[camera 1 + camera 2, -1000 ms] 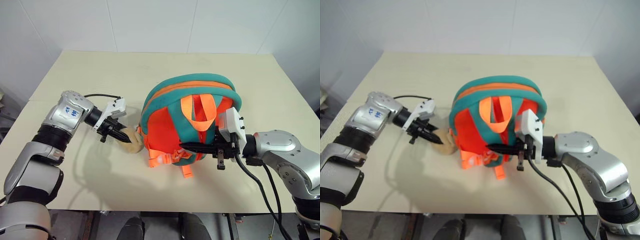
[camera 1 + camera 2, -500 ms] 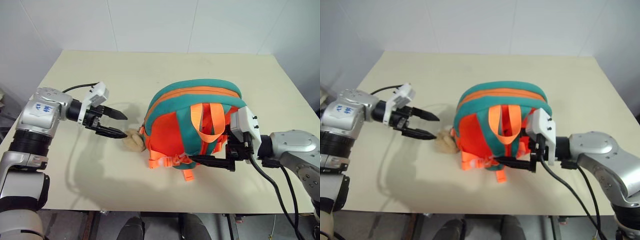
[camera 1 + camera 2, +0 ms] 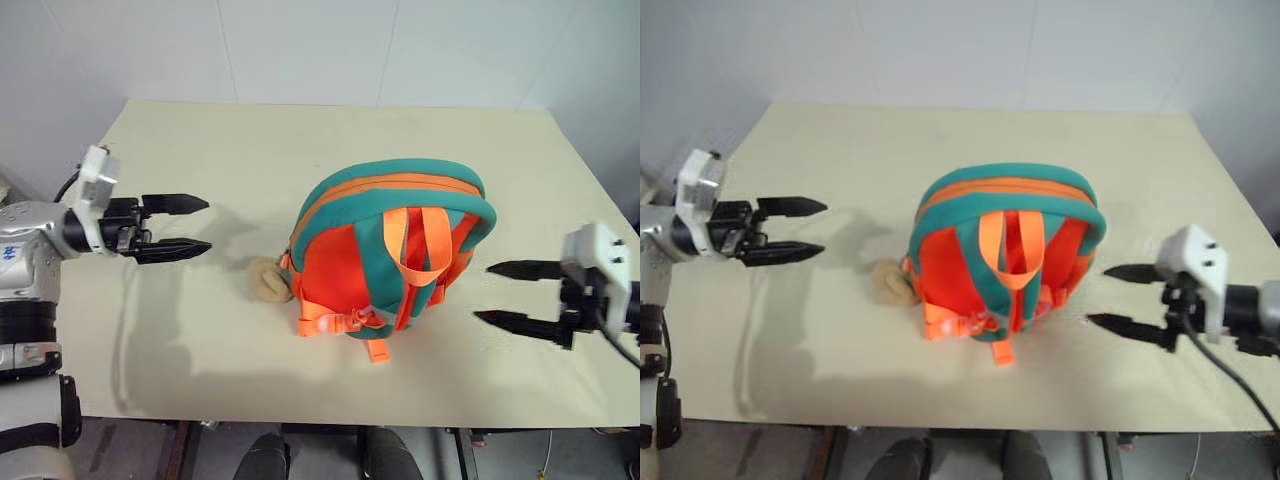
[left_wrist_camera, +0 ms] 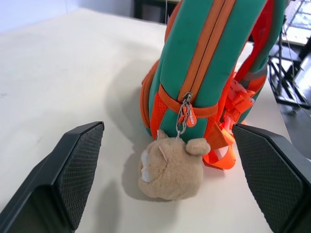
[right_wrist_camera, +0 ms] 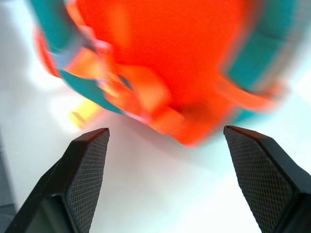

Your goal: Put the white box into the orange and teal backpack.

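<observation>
The orange and teal backpack (image 3: 390, 260) stands upright in the middle of the table, straps toward me. Its tan plush head (image 3: 268, 281) lies on the table at its left foot, hanging from the zipper pull (image 4: 187, 115). My left gripper (image 3: 208, 223) hovers open well to the left of the backpack, pointing at it, with nothing between its fingers. To the right of the backpack my right gripper (image 3: 483, 292) is open too, apart from it and empty. The white box is out of view.
The beige table (image 3: 300, 150) reaches back to a white wall. Bare tabletop lies behind the backpack and on both sides of it. The table's front edge runs well below the two grippers.
Both grippers have opened, let go of the backpack and drawn outward, the left one to the left and up, the right one to the right. The backpack stays standing on its own.
</observation>
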Robot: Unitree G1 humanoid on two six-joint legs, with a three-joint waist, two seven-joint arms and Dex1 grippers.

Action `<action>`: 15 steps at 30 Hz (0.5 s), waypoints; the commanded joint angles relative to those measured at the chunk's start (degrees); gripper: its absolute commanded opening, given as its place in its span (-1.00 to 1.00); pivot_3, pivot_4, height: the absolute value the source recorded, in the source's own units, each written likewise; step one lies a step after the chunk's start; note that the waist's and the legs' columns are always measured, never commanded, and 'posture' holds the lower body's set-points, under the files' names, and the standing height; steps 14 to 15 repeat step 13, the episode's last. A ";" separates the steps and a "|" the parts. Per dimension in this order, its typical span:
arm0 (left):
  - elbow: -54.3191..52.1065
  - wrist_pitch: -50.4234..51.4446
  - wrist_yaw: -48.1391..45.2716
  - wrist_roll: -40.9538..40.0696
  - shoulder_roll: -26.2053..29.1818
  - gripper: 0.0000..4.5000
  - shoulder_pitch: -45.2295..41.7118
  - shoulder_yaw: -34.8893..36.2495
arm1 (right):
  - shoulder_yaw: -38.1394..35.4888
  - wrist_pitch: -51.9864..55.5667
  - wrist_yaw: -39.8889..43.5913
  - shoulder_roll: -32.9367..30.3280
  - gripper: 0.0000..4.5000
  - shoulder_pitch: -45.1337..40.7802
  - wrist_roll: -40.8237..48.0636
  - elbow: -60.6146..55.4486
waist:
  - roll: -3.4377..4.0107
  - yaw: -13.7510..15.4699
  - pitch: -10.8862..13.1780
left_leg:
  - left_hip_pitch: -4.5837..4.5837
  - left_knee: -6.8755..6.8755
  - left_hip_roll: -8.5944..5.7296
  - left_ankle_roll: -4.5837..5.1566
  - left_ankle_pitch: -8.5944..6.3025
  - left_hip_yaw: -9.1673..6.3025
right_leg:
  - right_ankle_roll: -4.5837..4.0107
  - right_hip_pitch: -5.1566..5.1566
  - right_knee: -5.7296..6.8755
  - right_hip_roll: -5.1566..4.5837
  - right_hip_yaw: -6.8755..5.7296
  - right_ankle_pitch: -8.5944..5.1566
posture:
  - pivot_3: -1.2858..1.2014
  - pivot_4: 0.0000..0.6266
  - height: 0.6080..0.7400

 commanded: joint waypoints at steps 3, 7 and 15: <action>-0.72 -4.60 -1.77 -2.77 1.17 1.00 1.95 5.35 | -5.37 -4.26 -0.16 1.68 0.99 -1.46 -0.75 5.71 | 0.00 -0.02 0.00 | 0.13 0.00 0.06 -0.02 0.01 0.04 | -0.05 0.06 0.00 0.01 0.02 0.03 | 0.03 -0.52 1.00; -1.61 -4.98 -2.21 -3.05 1.91 1.00 3.28 6.06 | -6.82 -6.65 0.30 3.93 0.99 -0.38 -0.40 6.44 | 0.00 0.02 0.00 | 0.14 0.00 0.07 -0.03 0.02 0.04 | -0.06 0.07 0.00 0.02 0.02 0.03 | 0.03 -0.52 1.00; 0.19 -6.26 -1.88 -3.06 2.54 1.00 2.00 6.13 | -6.20 -9.01 -1.01 6.78 0.99 -0.75 0.24 5.24 | 0.00 0.03 0.00 | 0.11 -0.01 0.06 -0.03 0.02 0.05 | -0.05 0.07 -0.04 0.02 0.03 0.04 | 0.03 -0.52 1.00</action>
